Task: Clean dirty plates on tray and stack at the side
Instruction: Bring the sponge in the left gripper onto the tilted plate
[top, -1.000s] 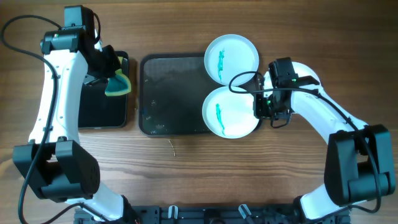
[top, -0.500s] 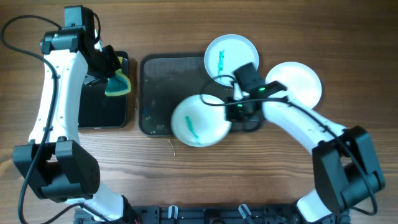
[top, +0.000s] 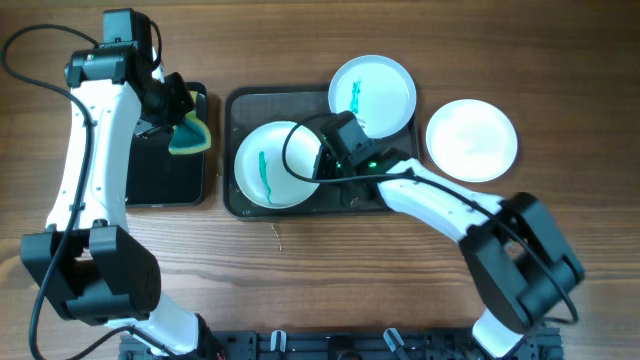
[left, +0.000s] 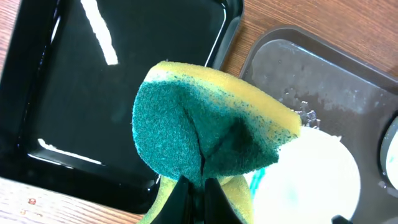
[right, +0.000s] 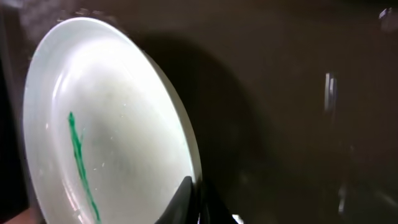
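**Right hand** (top: 323, 166): closed to a narrow pinch on the right rim of a plate (top: 270, 165) marked with a teal streak. In the wrist view the fingertips (right: 183, 205) grip that rim edge-on. The plate is over the left half of the grey tray (top: 352, 200), directly left of the hand; whether it rests flat cannot be told.

A second streaked plate (top: 372, 95) sits at the tray's far right corner, overlapping its rim. A third plate (top: 472, 140), unmarked, rests on the table (top: 300, 290) just right of the tray.

**Left hand** (top: 178, 115): clamped on a folded sponge (top: 190, 137), above the black tray (top: 165, 175).
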